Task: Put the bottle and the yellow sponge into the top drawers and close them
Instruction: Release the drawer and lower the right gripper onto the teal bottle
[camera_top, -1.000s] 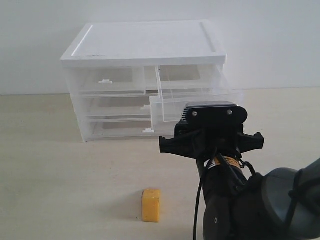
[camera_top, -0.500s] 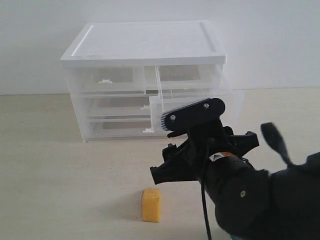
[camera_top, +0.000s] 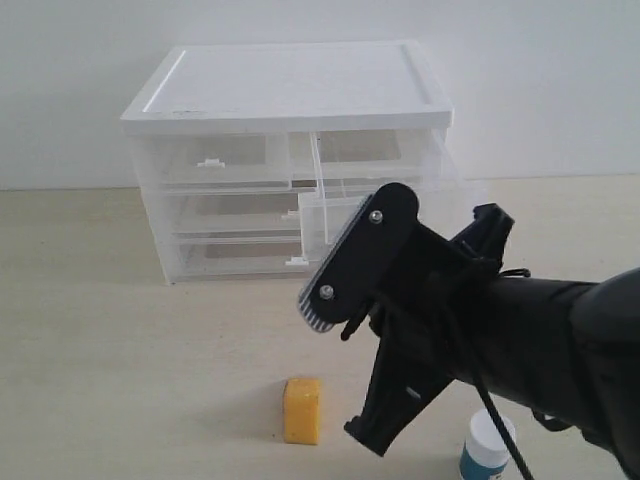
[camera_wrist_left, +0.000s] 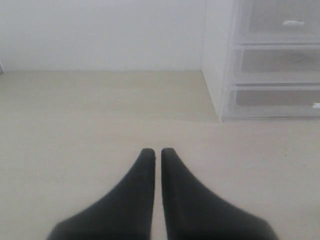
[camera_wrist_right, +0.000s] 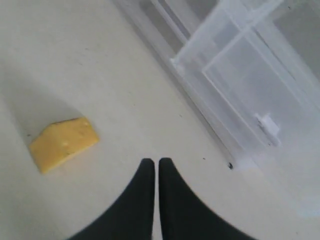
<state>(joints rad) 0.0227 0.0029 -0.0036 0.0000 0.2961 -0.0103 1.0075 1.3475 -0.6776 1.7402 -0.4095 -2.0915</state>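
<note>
Right gripper (camera_wrist_right: 152, 164): jaws pressed together, tip against tip, with nothing between them. It hangs above bare table (camera_top: 100, 330). The yellow sponge (camera_wrist_right: 63, 142) lies on the table near the tips but clear of them. The top right drawer (camera_wrist_right: 245, 75) stands open, projecting from the cabinet (camera_top: 290, 85), with its white tab handle facing the gripper.

Left gripper (camera_wrist_left: 156, 151): jaws likewise clenched and empty, over bare table, well apart from the cabinet.

In the exterior view, the right arm (camera_top: 520, 320) crosses in front of the open drawer and hides part of its front. It also partly covers the bottle (camera_top: 488, 447), which stands upright on the table at the lower edge. The top left drawer (camera_top: 215, 160) is closed.
</note>
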